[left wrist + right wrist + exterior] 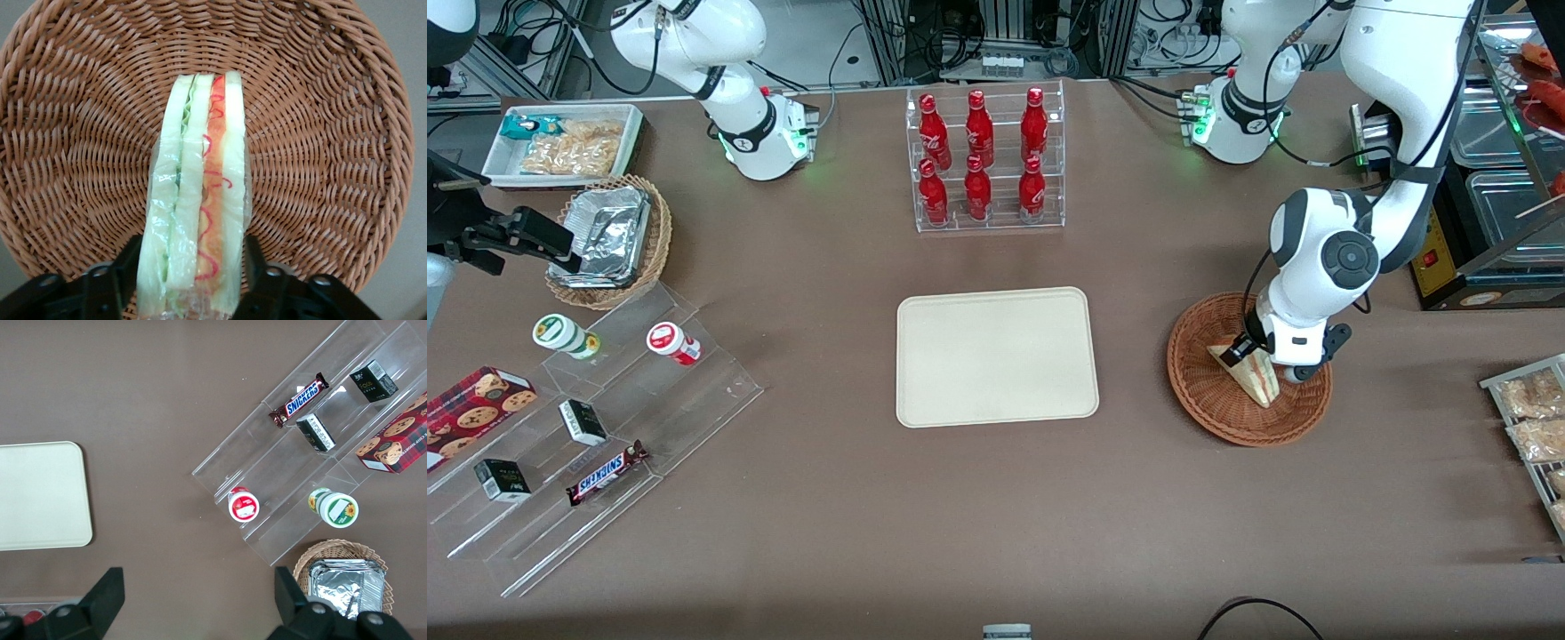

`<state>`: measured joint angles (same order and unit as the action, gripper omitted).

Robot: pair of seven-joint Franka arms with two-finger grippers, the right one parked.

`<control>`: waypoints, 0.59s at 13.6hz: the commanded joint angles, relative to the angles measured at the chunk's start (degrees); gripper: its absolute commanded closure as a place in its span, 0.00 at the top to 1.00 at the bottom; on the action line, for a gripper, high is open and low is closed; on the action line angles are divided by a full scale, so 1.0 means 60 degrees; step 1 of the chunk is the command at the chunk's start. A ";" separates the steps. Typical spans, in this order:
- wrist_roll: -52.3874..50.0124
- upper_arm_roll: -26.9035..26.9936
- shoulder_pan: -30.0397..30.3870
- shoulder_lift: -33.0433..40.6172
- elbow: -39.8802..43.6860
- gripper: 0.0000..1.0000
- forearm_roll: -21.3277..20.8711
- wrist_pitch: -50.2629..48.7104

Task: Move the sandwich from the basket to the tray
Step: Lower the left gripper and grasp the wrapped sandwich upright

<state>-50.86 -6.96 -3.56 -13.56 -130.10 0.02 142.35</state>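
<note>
Gripper down in the basket, sandwich between its fingers

The tray (pixel 997 356) lies well apart from the gripper (pixel 1249 354), toward the parked arm. The basket (pixel 1209 391) sits directly beneath it. Its fingers (pixel 107 283) pinch the sandwich (pixel 197 200) by both bread faces.

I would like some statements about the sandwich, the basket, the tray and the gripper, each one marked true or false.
1. The sandwich is in the basket. True.
2. The gripper has a finger on each side of the sandwich. True.
3. The tray holds a bottle. False: nothing lies on it; the red bottles stand in a clear rack farther from the front camera.
4. The sandwich lies flat on one bread face. False: it stands on edge, its filling layers facing the wrist camera.
5. The Snickers bar is in the basket. False: it lies on a clear stepped stand toward the parked arm's end of the table.
</note>
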 commanded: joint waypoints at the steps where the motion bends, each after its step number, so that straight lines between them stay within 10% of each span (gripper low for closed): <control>1: 0.0417 0.0003 -0.0021 0.0121 0.0003 0.09 -0.0033 -0.0082; 8: 0.2641 -0.0624 -0.0036 0.0752 0.1524 0.07 -0.0091 -0.2936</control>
<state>-40.26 -8.29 -3.59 -10.12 -123.07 -0.18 128.52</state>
